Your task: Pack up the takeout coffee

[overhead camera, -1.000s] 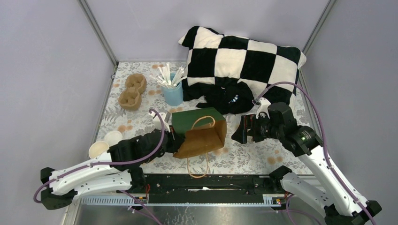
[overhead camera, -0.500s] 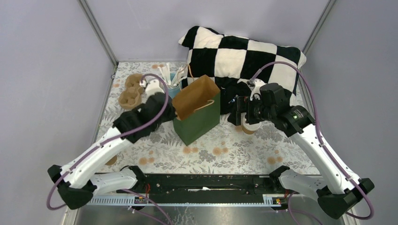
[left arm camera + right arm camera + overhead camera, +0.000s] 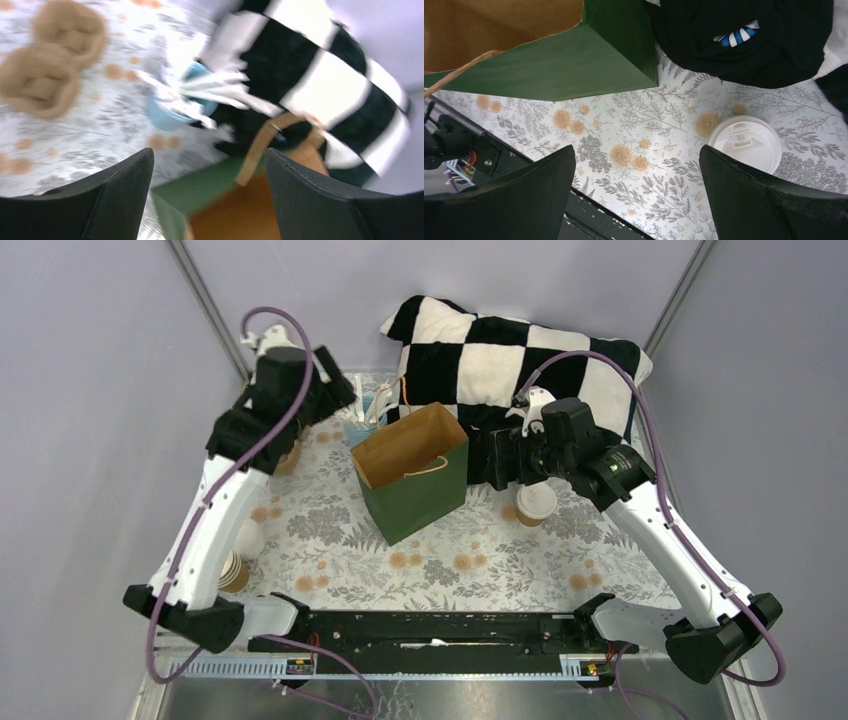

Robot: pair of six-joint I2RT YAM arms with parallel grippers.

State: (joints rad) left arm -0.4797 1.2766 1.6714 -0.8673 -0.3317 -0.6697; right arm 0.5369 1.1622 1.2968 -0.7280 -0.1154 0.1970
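The takeout coffee (image 3: 535, 504), a small kraft cup with an off-white lid, stands on the floral cloth right of the green bag (image 3: 410, 480). The bag is upright with its brown mouth open upward. My right gripper (image 3: 497, 460) hangs open between bag and cup, touching neither. In the right wrist view the lid (image 3: 745, 144) lies just off the right finger, and the bag's corner (image 3: 574, 65) is at upper left; the right gripper (image 3: 636, 195) holds nothing. My left gripper (image 3: 335, 395) is raised behind the bag's left side. It is open in the blurred left wrist view (image 3: 209, 165), above the bag's rim (image 3: 215, 195).
A blue cup of white stirrers (image 3: 368, 420) and a pulp cup carrier (image 3: 50, 65) sit at back left. A checkered pillow (image 3: 520, 360) and a black cloth (image 3: 490, 435) fill the back. Stacked lidless cups (image 3: 235, 572) and a loose lid (image 3: 248, 538) lie at the left edge.
My left gripper opened, let go of the bag and rose toward the back left. The bag went from lying flat to standing upright. The right gripper drew back slightly, uncovering the coffee.
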